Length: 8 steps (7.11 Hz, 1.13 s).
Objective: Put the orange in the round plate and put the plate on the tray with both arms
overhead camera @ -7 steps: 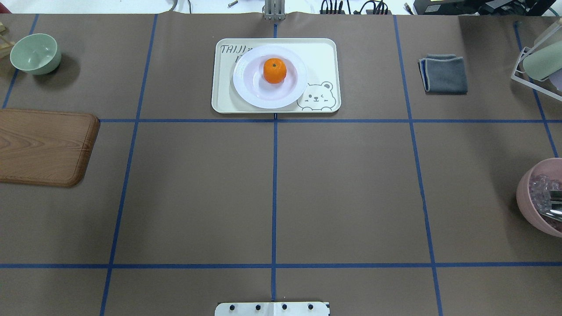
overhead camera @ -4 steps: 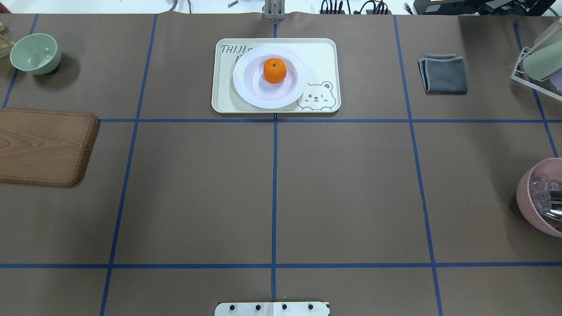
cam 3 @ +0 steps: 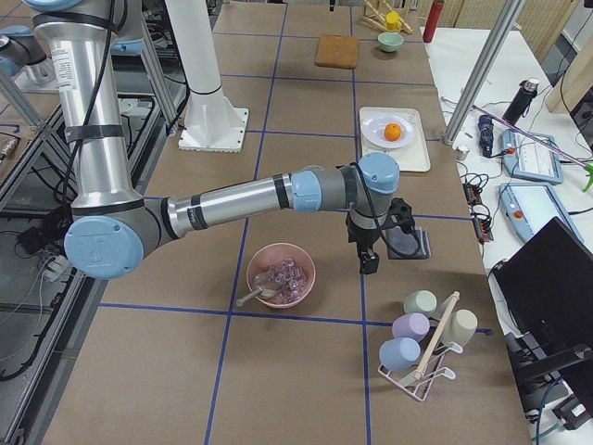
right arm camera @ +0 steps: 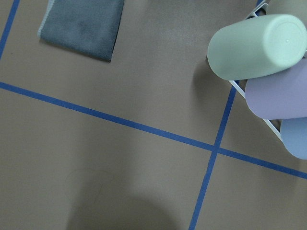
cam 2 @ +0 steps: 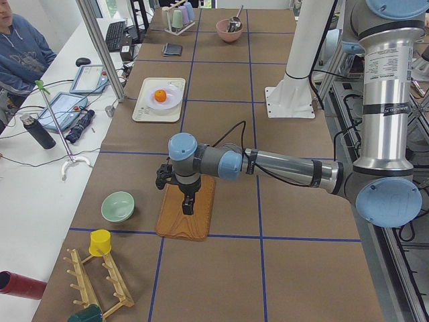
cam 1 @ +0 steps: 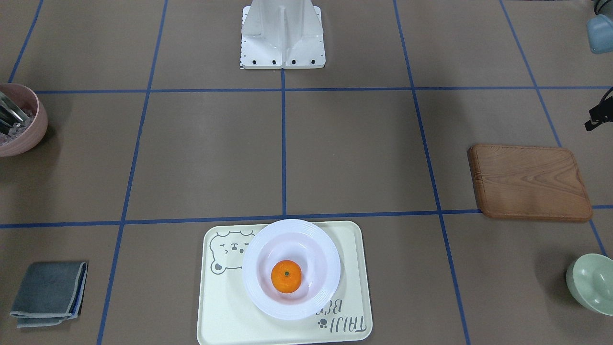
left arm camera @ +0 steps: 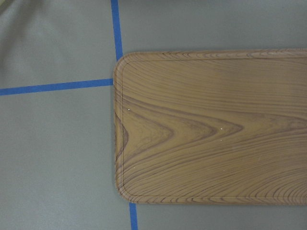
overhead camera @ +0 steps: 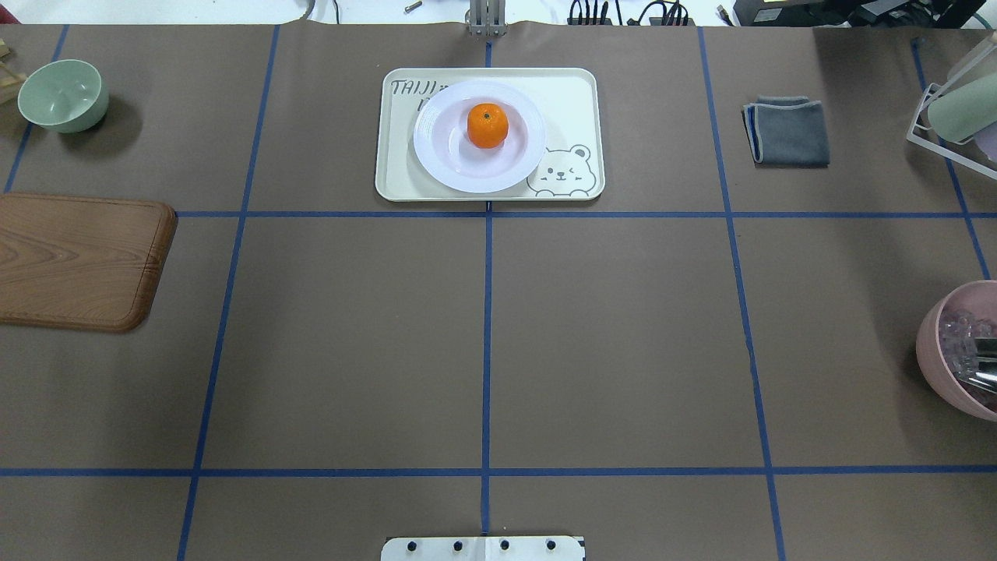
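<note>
Nothing on the table has shifted over the last second. The orange (overhead camera: 487, 125) sits where it did, in the well of the round plate (overhead camera: 479, 178). The plate rests on the tray (overhead camera: 572, 93), covering part of the lettering and leaving the bear face bare.

Starting at my left, the pale green bowl (overhead camera: 62, 93) stands forward of my left gripper (cam 2: 188, 209), toward the table's far edge. That gripper hangs pointing down above the wooden board (overhead camera: 78, 261), clear of it. Its wrist camera looks straight down on the board's rounded end and the blue tape (left arm camera: 116, 28) beside it. Only the side view shows this gripper, and its fingers are wide apart.

The tray with plate and orange lies well apart from that hand, off to its right and farther forward, roughly between my two hands. Neither hand touches it.

My right gripper (cam 3: 368, 265) also points down, above the brown table (overhead camera: 350, 351). The folded grey cloth (overhead camera: 788, 132) lies just forward of it. The pink bowl (overhead camera: 946, 366) is near it on the side toward my base. The cup rack (cam 3: 422, 357), with pastel cups (right arm camera: 256, 45) lying on it, is to its right. The tray is well to its left. Here too only the side view shows the fingers, and they are wide apart.
</note>
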Available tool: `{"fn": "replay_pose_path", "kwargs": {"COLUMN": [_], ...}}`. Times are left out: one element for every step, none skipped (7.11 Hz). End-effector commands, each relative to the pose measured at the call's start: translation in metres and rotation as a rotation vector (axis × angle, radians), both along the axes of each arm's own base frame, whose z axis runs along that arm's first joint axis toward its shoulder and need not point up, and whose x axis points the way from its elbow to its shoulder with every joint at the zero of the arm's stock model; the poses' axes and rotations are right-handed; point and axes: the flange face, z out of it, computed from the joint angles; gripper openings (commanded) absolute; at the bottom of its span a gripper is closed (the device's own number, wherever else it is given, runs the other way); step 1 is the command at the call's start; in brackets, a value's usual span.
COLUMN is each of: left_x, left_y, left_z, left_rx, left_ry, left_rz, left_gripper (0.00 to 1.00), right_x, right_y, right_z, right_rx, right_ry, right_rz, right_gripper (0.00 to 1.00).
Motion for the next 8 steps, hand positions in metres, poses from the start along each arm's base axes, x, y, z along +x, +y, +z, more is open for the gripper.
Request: {"fn": "replay_pose_path", "kwargs": {"left_x": [-0.032, -0.05, -0.057, -0.076, -0.082, -0.081, -0.081, -0.081], "left_y": [-0.006, -0.003, 0.003, 0.009, 0.01, 0.009, 0.005, 0.009], "left_z": [-0.004, -0.002, -0.002, 0.006, 0.007, 0.004, 0.002, 0.005], "left_rx": [0.0, 0.061, 0.068, 0.097, 0.094, 0.101, 0.11, 0.104], "left_ry": [-0.002, -0.01, -0.02, -0.024, -0.017, -0.019, -0.022, -0.014], "left_rz": [-0.054, 0.021, 0.042, 0.055, 0.047, 0.048, 0.047, 0.047], "left_gripper": [0.98, 0.98, 0.98, 0.98, 0.98, 0.98, 0.98, 0.98], "right_x": [-0.008, -0.009, -0.012, -0.011, -0.007, -0.007, -0.004, 0.002], "right_y": [-0.001, 0.001, 0.001, 0.002, 0.001, 0.002, 0.005, 0.011], "right_z": [0.003, -0.004, -0.009, -0.009, -0.007, -0.004, -0.001, 0.007], "right_rx": [0.0, -0.024, -0.024, -0.024, -0.011, -0.015, -0.017, -0.018], "right_ry": [0.015, 0.015, 0.013, 0.012, 0.011, 0.013, 0.013, 0.018], "right_rz": [-0.02, -0.023, -0.031, -0.031, -0.043, -0.044, -0.042, -0.049], "right_gripper": [1.0, 1.0, 1.0, 1.0, 1.0, 1.0, 1.0, 1.0]}}
